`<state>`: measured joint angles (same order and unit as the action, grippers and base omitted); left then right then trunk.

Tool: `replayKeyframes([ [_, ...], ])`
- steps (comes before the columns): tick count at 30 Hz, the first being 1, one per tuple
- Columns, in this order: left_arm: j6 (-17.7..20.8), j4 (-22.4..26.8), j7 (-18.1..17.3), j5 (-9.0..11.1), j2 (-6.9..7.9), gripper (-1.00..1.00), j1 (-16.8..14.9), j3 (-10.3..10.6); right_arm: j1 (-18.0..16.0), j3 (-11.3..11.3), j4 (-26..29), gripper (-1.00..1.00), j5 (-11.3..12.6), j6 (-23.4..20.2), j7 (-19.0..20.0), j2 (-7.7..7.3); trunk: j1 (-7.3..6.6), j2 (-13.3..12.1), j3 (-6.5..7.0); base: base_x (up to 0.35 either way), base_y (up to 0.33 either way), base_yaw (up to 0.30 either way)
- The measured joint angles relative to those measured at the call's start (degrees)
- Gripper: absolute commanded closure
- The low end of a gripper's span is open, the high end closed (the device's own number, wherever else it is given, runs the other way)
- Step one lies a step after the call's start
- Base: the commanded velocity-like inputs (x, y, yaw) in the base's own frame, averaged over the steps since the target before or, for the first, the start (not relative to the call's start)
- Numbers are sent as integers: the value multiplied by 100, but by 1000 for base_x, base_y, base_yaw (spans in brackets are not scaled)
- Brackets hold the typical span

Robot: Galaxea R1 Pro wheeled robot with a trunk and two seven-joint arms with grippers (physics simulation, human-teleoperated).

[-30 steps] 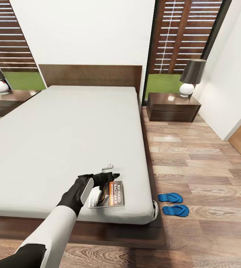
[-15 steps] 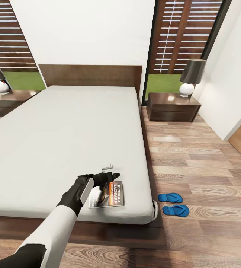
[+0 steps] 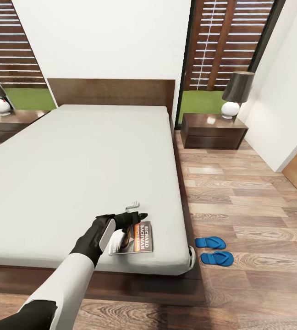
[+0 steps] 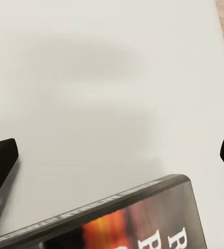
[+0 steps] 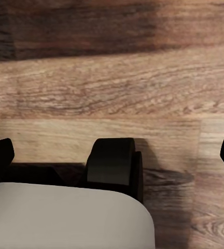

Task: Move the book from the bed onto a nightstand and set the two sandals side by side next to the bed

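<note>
The book [image 3: 138, 238], dark-covered with an orange band and white lettering, lies flat on the bed [image 3: 84, 165] near the mattress's front right corner. My left gripper [image 3: 137, 210] hangs open just over the book's far edge. In the left wrist view the book [image 4: 138, 220] lies on pale mattress with the left gripper [image 4: 114, 153] spread wide above it and nothing between its fingertips [image 4: 0, 158]. Two blue sandals [image 3: 210, 242] [image 3: 217, 258] lie side by side on the floor beside the bed's front right corner. My right gripper [image 5: 114, 153] is open, pointing down at the wood floor.
A nightstand [image 3: 214, 131] with a dark-shaded lamp [image 3: 235, 94] stands right of the headboard. Another nightstand [image 3: 8, 121] stands at the left. A plank floor [image 3: 249, 197] runs along the bed's right side to the white wall. My base's wheel [image 5: 112, 161] shows under the right arm.
The head view has shifted very slightly. The left arm, the book and the sandals stay where they were.
</note>
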<state>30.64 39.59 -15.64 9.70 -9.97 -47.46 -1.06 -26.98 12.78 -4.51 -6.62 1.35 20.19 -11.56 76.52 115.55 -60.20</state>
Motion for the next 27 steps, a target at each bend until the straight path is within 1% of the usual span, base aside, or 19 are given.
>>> replayKeyframes([
  [15,-6,-3,-2,1,0,-100,0,0,-2,0,0,-100,0,0,1,0,0,0,0,0,0,0],
  [20,-11,-3,-7,22,0,-100,0,0,-1,0,0,-100,0,0,0,0,3,0,0,-167,0,0],
  [27,-11,-4,-8,23,0,-100,0,0,0,0,0,-100,0,0,1,0,0,0,0,-36,0,0],
])
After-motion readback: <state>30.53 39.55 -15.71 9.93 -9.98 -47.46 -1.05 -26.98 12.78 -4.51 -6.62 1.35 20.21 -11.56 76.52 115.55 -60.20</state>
